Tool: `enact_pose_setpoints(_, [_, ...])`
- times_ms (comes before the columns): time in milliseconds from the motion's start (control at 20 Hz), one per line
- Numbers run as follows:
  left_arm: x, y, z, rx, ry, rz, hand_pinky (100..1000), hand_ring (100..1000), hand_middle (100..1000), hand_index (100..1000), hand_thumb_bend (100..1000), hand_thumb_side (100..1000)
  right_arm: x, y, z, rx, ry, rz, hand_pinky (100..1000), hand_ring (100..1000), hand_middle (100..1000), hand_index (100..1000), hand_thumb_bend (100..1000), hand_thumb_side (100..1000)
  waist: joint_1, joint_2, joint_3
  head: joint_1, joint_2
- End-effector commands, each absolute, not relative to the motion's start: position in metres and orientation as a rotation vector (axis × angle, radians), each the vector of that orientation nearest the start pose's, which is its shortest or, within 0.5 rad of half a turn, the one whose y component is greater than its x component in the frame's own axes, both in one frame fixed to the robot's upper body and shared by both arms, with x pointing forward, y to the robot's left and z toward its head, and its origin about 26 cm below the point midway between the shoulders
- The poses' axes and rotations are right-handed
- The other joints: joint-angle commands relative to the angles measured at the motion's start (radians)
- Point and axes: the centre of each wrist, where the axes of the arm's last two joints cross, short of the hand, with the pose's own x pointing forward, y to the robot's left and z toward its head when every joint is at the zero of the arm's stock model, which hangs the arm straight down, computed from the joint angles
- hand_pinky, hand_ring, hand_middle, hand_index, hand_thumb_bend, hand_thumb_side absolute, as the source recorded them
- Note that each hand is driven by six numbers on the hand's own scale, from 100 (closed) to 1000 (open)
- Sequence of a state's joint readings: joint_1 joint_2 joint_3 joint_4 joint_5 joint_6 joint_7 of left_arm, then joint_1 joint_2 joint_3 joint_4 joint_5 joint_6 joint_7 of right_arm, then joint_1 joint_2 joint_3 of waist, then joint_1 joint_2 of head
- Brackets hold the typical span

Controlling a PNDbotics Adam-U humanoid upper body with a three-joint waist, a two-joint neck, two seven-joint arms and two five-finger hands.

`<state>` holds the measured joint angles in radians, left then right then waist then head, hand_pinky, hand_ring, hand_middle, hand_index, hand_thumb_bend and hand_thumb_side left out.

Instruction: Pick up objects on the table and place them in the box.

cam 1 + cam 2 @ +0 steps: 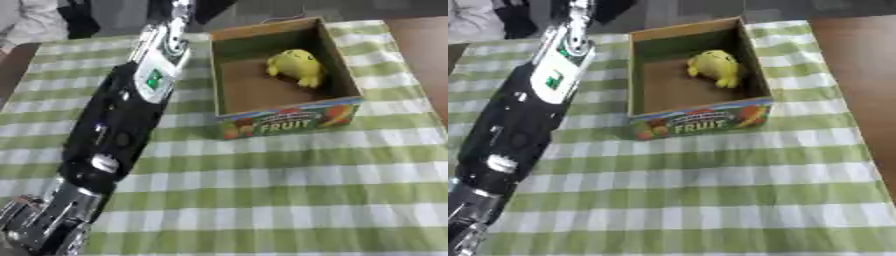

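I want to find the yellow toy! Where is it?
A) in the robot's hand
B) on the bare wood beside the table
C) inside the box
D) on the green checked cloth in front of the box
C: the yellow toy lies on the floor of the open box, toward its far right corner.

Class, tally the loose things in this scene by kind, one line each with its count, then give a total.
Cardboard box: 1
Yellow soft toy, inside the box: 1
Total: 2
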<state>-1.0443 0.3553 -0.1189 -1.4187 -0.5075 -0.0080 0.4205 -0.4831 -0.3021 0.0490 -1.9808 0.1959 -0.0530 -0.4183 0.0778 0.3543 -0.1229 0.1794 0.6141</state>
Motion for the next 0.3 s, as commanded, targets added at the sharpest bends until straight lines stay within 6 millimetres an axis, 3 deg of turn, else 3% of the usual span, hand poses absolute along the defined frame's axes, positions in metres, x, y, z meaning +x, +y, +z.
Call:
enact_pose_setpoints(50, [0.383, 0.199, 0.364, -1.007, 3.317, 0.221, 673, 658, 575, 774, 262, 697, 0.31, -0.229, 0.251, -0.482, -2.602, -0.005, 792, 854, 591, 856, 100, 768, -0.01, -0.032, 0.01, -0.014, 0.009])
enact_pose_setpoints(300, [0.342, 0.221, 0.362, -0.808, 3.418, -0.016, 646, 636, 558, 748, 238, 691, 0.31, -0.232, 0.248, -0.502, -2.592, -0.028, 790, 853, 593, 857, 100, 772, -0.025, -0.044, 0.041, -0.039, 0.018])
